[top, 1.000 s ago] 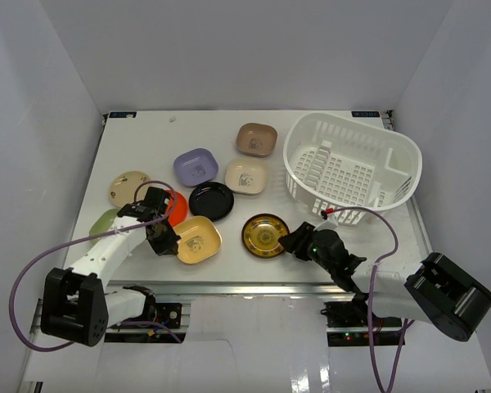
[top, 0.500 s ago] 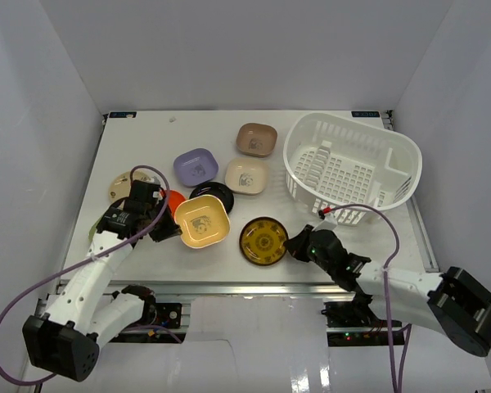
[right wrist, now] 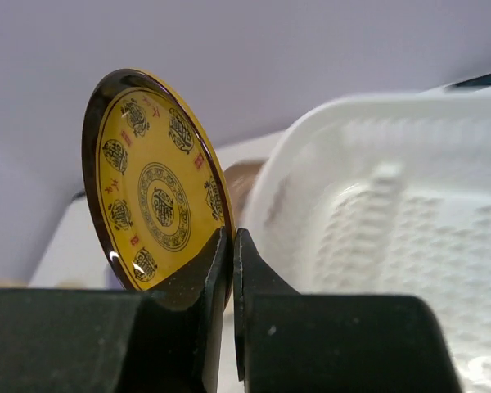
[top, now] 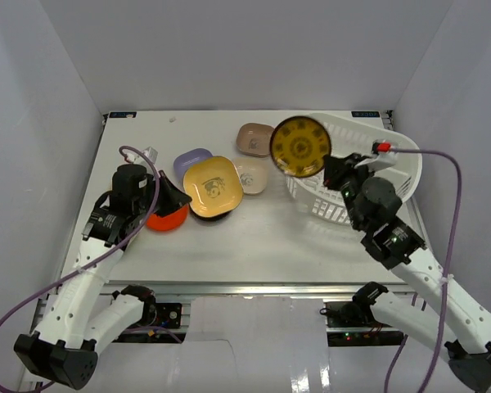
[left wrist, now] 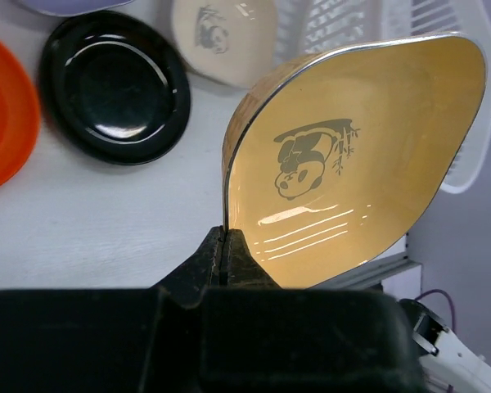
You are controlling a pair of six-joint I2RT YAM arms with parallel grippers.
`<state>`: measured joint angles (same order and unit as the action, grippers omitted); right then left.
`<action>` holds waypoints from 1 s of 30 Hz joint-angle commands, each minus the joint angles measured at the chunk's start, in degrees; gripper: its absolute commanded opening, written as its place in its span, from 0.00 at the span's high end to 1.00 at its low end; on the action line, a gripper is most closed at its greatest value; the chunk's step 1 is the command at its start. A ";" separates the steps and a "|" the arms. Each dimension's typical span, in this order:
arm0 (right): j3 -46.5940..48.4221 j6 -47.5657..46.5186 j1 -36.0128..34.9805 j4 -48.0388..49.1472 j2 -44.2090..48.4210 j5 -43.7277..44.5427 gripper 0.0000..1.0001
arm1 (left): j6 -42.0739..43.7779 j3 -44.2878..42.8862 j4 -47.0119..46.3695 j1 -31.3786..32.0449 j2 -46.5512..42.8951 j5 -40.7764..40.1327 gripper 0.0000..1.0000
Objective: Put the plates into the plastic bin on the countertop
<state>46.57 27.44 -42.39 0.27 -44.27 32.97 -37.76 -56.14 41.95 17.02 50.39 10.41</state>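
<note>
My left gripper is shut on the rim of a yellow square plate with a panda print, held tilted above the countertop. My right gripper is shut on the rim of a gold round plate, held upright at the left rim of the white plastic bin. On the countertop lie an orange plate, a black plate, a lavender plate, a cream plate and a brown plate.
The bin stands at the back right and shows no plates inside. White walls close in the left, back and right sides. The left arm covers the far-left part of the countertop. The metal front edge runs along the near side.
The right gripper shut on the gold plate and lifted it up and back to the bin's rim. The left arm raised the yellow plate and carried it back, over the black plate.
</note>
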 commanded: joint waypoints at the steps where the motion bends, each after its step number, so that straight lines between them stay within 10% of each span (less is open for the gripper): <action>1: 6.33 -9.95 16.42 -0.19 -5.90 -0.66 0.92 | -3.63 -2.66 -11.78 0.30 1.28 8.39 1.00; 7: 6.96 -6.01 39.19 -2.12 -18.73 -17.90 0.92 | -9.44 -6.17 -22.43 3.45 8.82 8.85 1.00; 15: 0.20 -2.92 41.69 -1.50 -25.42 -22.69 0.90 | -5.05 -24.61 -24.90 20.06 30.27 -4.16 1.00; 18: -1.30 -1.00 44.58 -1.68 -24.46 -24.70 0.42 | -3.55 -32.42 -24.73 22.71 40.00 -6.46 1.00; 21: -2.09 0.50 45.73 -1.85 -19.73 -26.29 0.21 | -2.50 -41.28 -23.15 24.73 49.41 -8.56 1.00; 30: 2.56 0.86 50.65 -7.56 1.20 -25.06 0.47 | -1.00 -67.15 -14.89 31.14 74.39 -8.31 1.00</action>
<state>45.69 28.21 7.53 -6.17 -45.65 7.49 -39.79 -117.38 23.46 45.93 123.09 1.93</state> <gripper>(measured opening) 0.560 0.008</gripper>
